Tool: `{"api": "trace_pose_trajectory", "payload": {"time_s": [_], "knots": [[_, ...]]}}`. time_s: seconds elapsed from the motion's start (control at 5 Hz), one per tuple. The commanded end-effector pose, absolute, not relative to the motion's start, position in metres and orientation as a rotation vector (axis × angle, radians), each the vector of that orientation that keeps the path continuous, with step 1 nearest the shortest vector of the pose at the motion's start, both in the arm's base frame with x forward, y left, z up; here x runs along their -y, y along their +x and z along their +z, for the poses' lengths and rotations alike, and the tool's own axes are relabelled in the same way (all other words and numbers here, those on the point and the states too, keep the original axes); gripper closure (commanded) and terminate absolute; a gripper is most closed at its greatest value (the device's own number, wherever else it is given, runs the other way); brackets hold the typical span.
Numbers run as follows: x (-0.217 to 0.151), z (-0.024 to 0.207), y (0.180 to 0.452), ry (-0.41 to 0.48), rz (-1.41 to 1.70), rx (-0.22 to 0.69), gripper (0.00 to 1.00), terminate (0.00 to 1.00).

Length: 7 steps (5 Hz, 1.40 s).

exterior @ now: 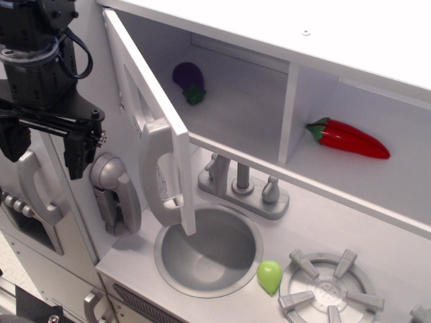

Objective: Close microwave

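Note:
The microwave (242, 111) is a white box compartment at the top of the toy kitchen. Its door (151, 101) stands wide open, swung out towards me over the sink, and its tall grey vertical handle (159, 171) faces left. A purple toy eggplant (189, 81) lies inside the compartment. My black gripper (44, 151) hangs at the left, to the left of the open door and apart from it. Its two fingers (76, 153) are spread apart and hold nothing.
A grey toy wall phone (116, 193) hangs between gripper and door. A grey cabinet door with curved handle (32, 190) is behind the gripper. A red chili (349, 138) lies in the right compartment. Below are the sink (176, 264), faucet (243, 190), a green toy (269, 276) and a burner (328, 291).

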<state>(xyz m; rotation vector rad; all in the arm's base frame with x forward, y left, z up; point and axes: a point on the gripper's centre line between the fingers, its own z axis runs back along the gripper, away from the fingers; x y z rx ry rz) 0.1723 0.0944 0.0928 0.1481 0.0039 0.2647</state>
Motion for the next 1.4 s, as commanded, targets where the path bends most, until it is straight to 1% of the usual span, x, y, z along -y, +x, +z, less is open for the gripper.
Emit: {"api": "trace_pose_trajectory", "payload": {"time_s": [0.0, 0.2, 0.4, 0.6, 1.0, 1.2], "knots": [[-0.094, 0.093, 0.172, 0.148, 0.265, -0.004, 0.0, 0.0], [-0.098, 0.079, 0.188, 0.142, 0.272, 0.033, 0.0, 0.0], [-0.092, 0.078, 0.205, 0.125, 0.272, 0.06, 0.0, 0.0], [-0.084, 0.077, 0.218, 0.09, 0.255, 0.084, 0.0, 0.0], [-0.069, 0.078, 0.244, 0.082, 0.289, 0.106, 0.0, 0.0], [-0.062, 0.078, 0.253, 0.073, 0.296, 0.107, 0.0, 0.0]]}}
